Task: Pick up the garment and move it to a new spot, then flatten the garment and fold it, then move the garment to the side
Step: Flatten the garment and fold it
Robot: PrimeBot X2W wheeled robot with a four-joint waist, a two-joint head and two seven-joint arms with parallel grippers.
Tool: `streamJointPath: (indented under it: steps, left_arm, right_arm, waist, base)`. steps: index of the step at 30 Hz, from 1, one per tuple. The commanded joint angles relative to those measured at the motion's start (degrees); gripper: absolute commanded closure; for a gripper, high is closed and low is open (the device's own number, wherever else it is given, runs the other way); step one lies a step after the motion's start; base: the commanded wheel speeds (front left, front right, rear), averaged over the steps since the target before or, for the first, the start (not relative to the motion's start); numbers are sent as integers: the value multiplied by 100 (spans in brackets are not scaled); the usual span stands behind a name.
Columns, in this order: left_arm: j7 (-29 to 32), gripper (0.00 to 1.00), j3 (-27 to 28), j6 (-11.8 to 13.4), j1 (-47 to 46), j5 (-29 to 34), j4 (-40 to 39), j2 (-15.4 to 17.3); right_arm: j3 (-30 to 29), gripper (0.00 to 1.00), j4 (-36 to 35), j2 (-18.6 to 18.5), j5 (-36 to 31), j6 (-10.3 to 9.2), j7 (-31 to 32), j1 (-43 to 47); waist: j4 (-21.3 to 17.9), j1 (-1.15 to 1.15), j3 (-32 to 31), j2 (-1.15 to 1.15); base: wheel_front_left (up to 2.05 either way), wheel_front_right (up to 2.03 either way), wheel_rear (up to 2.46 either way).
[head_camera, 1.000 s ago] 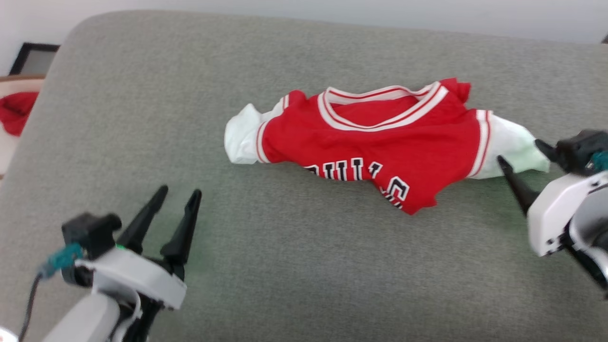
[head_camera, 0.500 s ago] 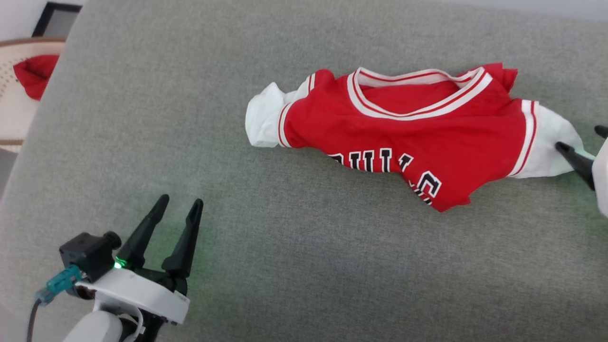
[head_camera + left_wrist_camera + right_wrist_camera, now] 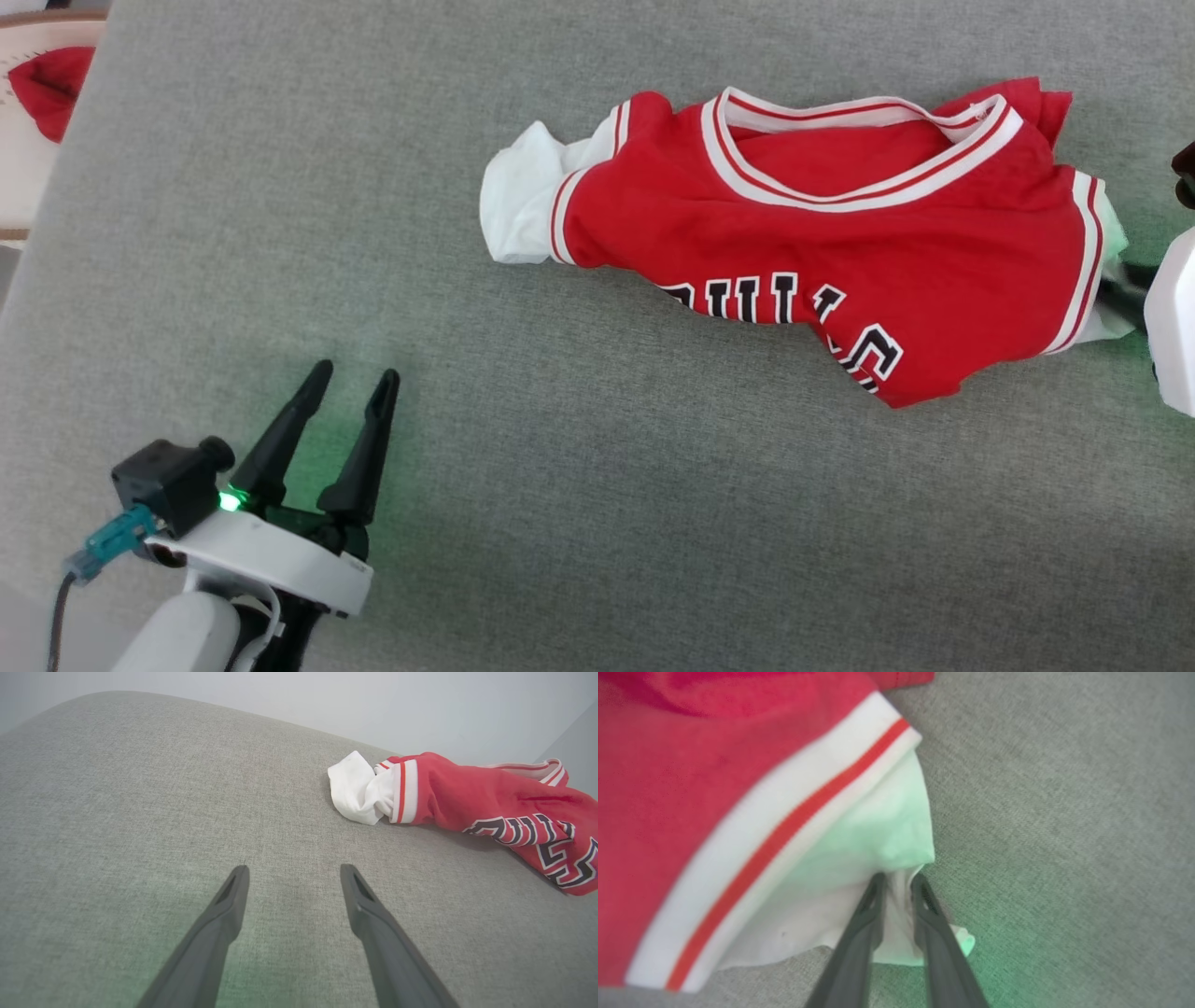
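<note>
**Right gripper** (image 3: pixel 898 880), seen along its own fingers: the two dark fingers stand nearly together, clenched on a fold of the gripped sleeve (image 3: pixel 859 858), the white one, of the garment (image 3: pixel 803 243). Whether the tips meet behind the cloth cannot be made out, and the near cloth is blurred. In the head view this gripper is cut off by the right edge of the frame, leaving a pale housing and a dark stub against the sleeve.

**Left gripper** (image 3: pixel 355 373), lower left of the head view: fingers spread wide, released, grasping nothing and poised over bare grey fabric surface (image 3: pixel 597 523), well apart from the garment.

**Garment:** it lies crumpled in the upper right of the head view, neck trim uppermost. The free sleeve (image 3: pixel 518 210) is bunched at centre top. The black lettering (image 3: pixel 794 308) is partly folded under and only in part legible.

**Surroundings:** a red cloth scrap (image 3: pixel 47 79) lies beyond the surface's edge, in the upper left corner, partly hidden by that edge.
</note>
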Motion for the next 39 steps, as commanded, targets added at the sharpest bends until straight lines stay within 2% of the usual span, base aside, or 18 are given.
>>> streamJointPath:
  steps: [1, 7, 11, 19, 26, 29, 30, 32, 33, 39]
  left_arm:
    - [3, 0, 37, -26, -16, 39, 13, -2]
    - [3, 0, 116, -54, -22, 73, -10, -7]
    - [3, 0, 160, -76, -7, 96, -67, 13]
    - [3, 0, 180, -97, -43, 109, -145, 48]
    - [3, 0, 174, -97, -109, 72, -115, 48]
    - [3, 0, 183, -99, -136, 52, -64, 52]
    - [3, 0, 199, -100, -146, 42, -42, 66]
    - [3, 0, 229, -101, -170, 64, -21, 93]
    - [3, 0, 233, -101, -178, 82, -12, 113]
    - [37, 0, 330, -88, -210, 173, -47, 385]
  right_arm:
    - [65, 100, 107, 35, 51, 2, 3, 132]
    - [-414, 100, 89, -111, -183, -1, -517, -24]
    - [-996, 100, 255, -68, -426, -1, -670, -106]
    - [-2241, 100, 589, 283, -1319, -1, -179, -43]
    - [-2534, 100, 512, 755, -2043, -1, 113, 177]
    - [-2617, 100, 415, 939, -2246, 0, 58, 220]
    - [-2645, 96, 396, 968, -2302, 0, -41, 234]
    - [-2698, 36, 400, 1017, -2402, 0, -312, 256]
    - [-2716, 0, 397, 1053, -2434, 0, -463, 279]
    - [-2758, 0, 210, 1124, -2518, 0, -1293, 658]
  waist:
    - [-21, 0, 2, 0]
    - [-119, 0, 19, 0]
    - [-176, 0, 73, 0]
    - [-192, 0, 179, 0]
    - [-150, 0, 228, 0]
    - [-155, 0, 208, 0]
    - [-161, 0, 189, 0]
    - [-185, 0, 123, 0]
    - [-203, 0, 69, 0]
    - [-389, 0, -358, 0]
  base:
    - [0, 0, 0]
    - [0, 0, 0]
    - [0, 0, 0]
    - [0, 0, 0]
    - [0, 0, 0]
    - [0, 0, 0]
    - [0, 0, 0]
    - [0, 0, 0]
    - [0, 0, 0]
    - [0, 0, 0]
